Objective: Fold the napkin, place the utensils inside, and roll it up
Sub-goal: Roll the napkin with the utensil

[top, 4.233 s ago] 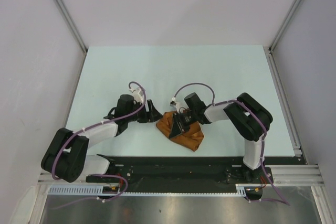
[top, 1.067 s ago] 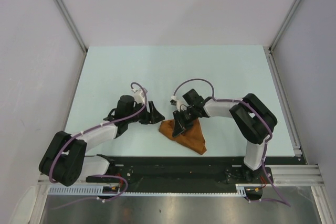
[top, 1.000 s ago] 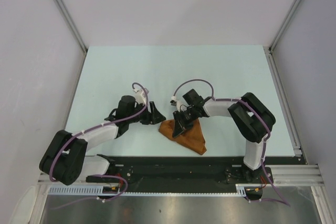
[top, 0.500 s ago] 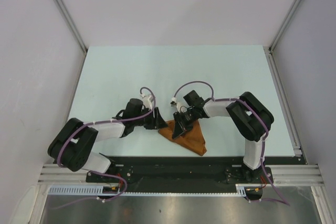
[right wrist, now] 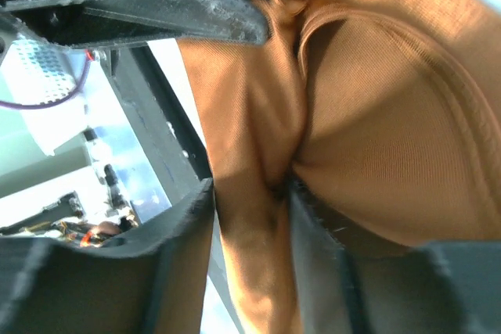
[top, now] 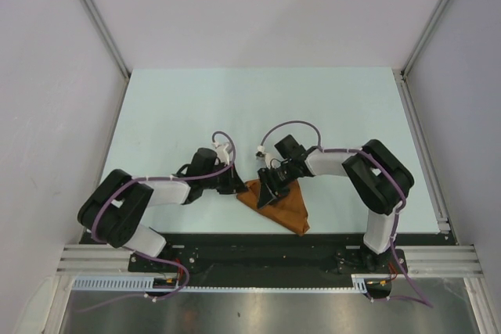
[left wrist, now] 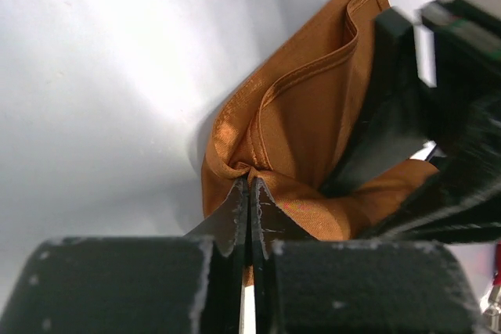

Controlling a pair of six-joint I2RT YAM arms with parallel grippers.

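The rust-orange napkin (top: pixel 286 206) lies folded in a rough triangle near the table's front edge. My left gripper (top: pixel 239 188) is at its left corner. In the left wrist view, the left gripper (left wrist: pixel 249 181) is shut, pinching a bunched bit of the napkin (left wrist: pixel 305 123) at its tips. My right gripper (top: pixel 268 193) is over the napkin's left part. In the right wrist view, its jaws (right wrist: pixel 250 185) stand apart with a thick fold of napkin (right wrist: pixel 376 138) lying between them. No utensils are on the table.
The pale table (top: pixel 235 107) stretches behind the arms. The black base rail (top: pixel 274 244) runs just in front of the napkin. The two grippers are almost touching; the left gripper's fingers (right wrist: pixel 156 13) show at the top of the right wrist view.
My left arm has swung right to the napkin's left corner and its jaws have shut on the cloth. My right gripper's jaws have widened around the fold.
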